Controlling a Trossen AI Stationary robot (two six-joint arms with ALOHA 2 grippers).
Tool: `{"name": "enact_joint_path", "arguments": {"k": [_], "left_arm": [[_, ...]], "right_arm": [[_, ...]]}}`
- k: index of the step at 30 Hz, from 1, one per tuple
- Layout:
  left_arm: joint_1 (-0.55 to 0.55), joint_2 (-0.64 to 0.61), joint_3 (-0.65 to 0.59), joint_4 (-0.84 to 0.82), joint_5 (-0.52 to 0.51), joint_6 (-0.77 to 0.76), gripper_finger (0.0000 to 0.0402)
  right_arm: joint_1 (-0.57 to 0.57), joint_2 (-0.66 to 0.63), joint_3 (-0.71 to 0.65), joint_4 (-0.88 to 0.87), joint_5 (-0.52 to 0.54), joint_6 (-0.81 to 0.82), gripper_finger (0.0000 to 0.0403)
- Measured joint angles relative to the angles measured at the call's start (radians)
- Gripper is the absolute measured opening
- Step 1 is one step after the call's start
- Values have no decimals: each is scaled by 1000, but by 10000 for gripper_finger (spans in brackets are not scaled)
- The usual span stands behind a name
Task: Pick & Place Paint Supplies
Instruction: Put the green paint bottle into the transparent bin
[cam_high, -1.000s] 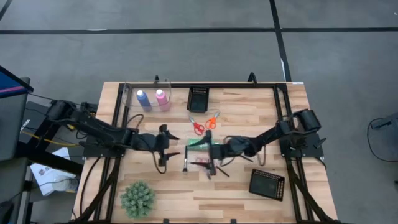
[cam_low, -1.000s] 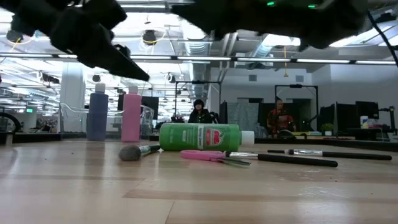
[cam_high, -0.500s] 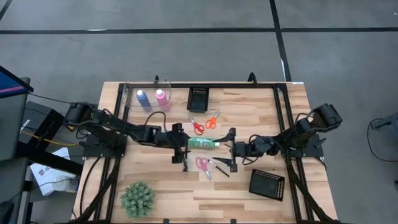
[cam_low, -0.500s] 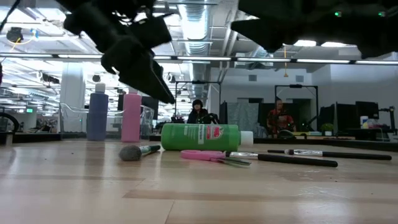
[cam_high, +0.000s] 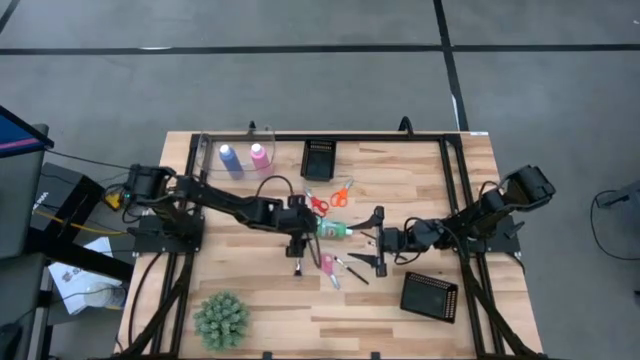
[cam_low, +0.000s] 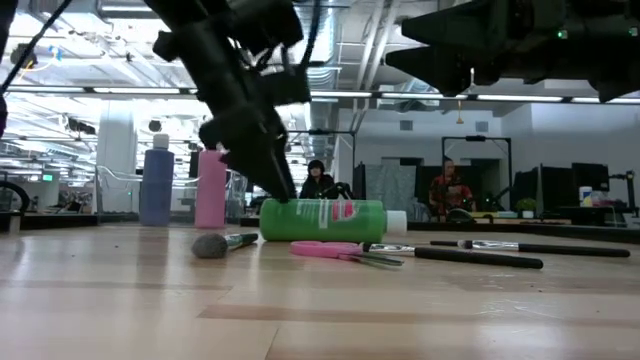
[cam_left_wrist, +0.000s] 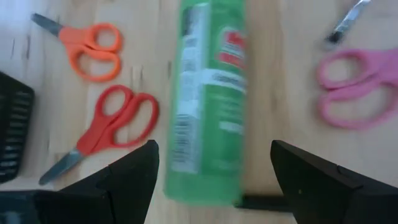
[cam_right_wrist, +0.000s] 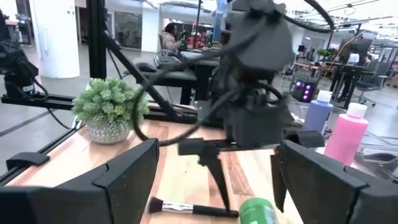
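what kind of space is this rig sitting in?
Looks like an open robotics lab or workshop, not a home. The wooden table sits in a black metal frame on grey floor. Behind it, the low view shows exposed ceiling ducts with strip lights, and seated people at workstations.

Open workshop hall behind a pale wooden table

Grey floor crossed by dark lines surrounds the table. Beyond it, ceiling strip lights, white columns and what may be workstations, with two people far off.
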Motion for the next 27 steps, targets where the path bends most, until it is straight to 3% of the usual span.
{"name": "enact_joint_path", "arguments": {"k": [12, 21, 27], "left_arm": [[21, 99, 25, -21, 31, 17, 291], [20, 119, 26, -9, 28, -53, 185], [22, 93, 22, -36, 31, -86, 182]], "right_arm": [[0, 1, 0, -17, 2, 8, 317], [0, 1, 0, -26, 2, 20, 317], [3, 1, 0, -30, 2, 26, 317]]}}
